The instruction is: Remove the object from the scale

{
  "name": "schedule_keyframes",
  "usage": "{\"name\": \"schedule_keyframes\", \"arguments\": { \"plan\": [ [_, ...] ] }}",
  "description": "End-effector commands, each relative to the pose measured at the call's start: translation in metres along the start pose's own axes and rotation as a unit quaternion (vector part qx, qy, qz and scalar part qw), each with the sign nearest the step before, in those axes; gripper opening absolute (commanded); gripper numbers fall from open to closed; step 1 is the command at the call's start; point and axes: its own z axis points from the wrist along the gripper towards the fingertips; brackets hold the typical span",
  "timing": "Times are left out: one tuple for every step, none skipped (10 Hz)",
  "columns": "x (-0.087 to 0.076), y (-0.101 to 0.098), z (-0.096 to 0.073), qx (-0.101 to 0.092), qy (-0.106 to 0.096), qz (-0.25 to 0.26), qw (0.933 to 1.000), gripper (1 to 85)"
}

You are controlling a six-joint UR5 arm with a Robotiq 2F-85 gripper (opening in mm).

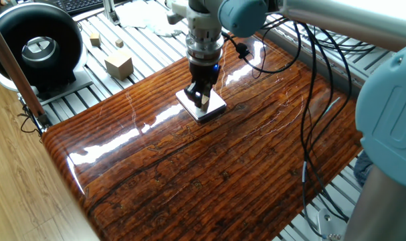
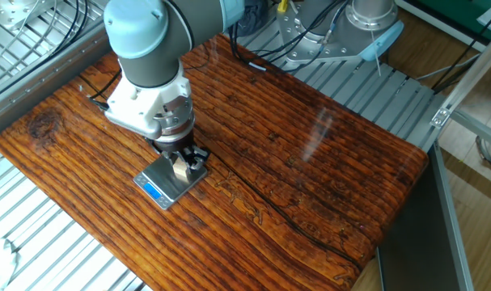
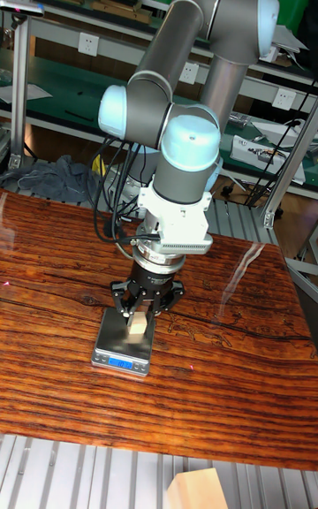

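The scale (image 1: 215, 108) (image 2: 158, 187) (image 3: 113, 345) is a thin white square pad with a blue strip, lying on the glossy wooden tabletop (image 1: 209, 174). The object (image 1: 204, 102) (image 2: 180, 168) (image 3: 139, 325), a tiny tan wooden cube, rests on the pad. My gripper (image 1: 202, 98) (image 2: 182, 165) (image 3: 139, 322) points straight down over the pad. Its fingers are drawn in against the cube's two sides. The cube still touches the scale.
On the slatted metal bench at the back left lie a larger pale wooden block (image 1: 119, 64) and two small cubes (image 1: 95, 40). A black round device (image 1: 39, 47) stands beside them. Cables (image 1: 310, 73) hang over the right side. In the tall view the larger block (image 3: 196, 487) sits at the near edge.
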Motion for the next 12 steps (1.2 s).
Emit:
{"name": "schedule_keyframes", "arguments": {
  "plan": [
    [-0.006,-0.001,0.0,0.0,-0.013,-0.003,0.9999,32.0],
    [-0.007,-0.001,-0.001,-0.001,-0.015,-0.001,0.9999,27.7],
    [-0.007,0.001,-0.004,-0.002,-0.015,0.005,0.9999,22.3],
    [-0.006,0.004,-0.01,-0.005,-0.012,0.016,0.9998,10.0],
    [-0.007,0.007,-0.013,-0.009,-0.009,0.022,0.9997,8.7],
    [-0.009,0.013,-0.017,-0.014,-0.007,0.03,0.9994,8.3],
    [-0.013,0.018,-0.02,-0.017,-0.007,0.036,0.9992,8.3],
    [-0.019,0.028,-0.023,-0.026,-0.008,0.047,0.9985,8.0],
    [-0.025,0.035,-0.025,-0.028,-0.006,0.057,0.998,6.3],
    [-0.028,0.04,-0.028,-0.023,-0.003,0.065,0.9976,1.3],
    [-0.032,0.048,-0.03,-0.021,-0.002,0.076,0.9969,1.0],
    [-0.037,0.056,-0.03,-0.018,0.003,0.088,0.9959,1.0]
  ]
}}
